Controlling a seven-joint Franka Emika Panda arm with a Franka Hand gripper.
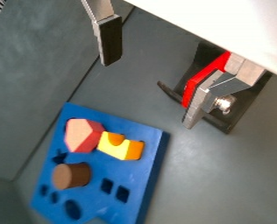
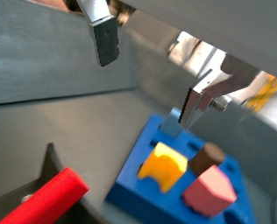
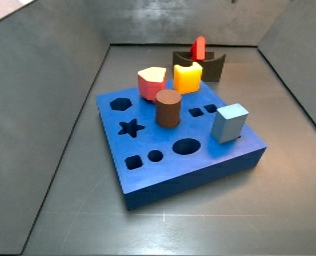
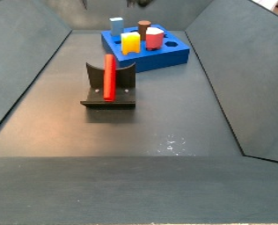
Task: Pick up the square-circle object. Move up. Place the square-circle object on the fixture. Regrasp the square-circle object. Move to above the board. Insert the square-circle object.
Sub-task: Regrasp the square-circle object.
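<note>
On the fixture, near the middle of the bin floor, the red peg leans at a slant against the bracket, apart from the blue board at the far end. The gripper hangs above, out of both side views, its fingers spread wide and holding nothing. A regrasp coming in off-centre could tip the leaning peg off the fixture, or clamp it crooked so it jams at the board's hole.
</note>
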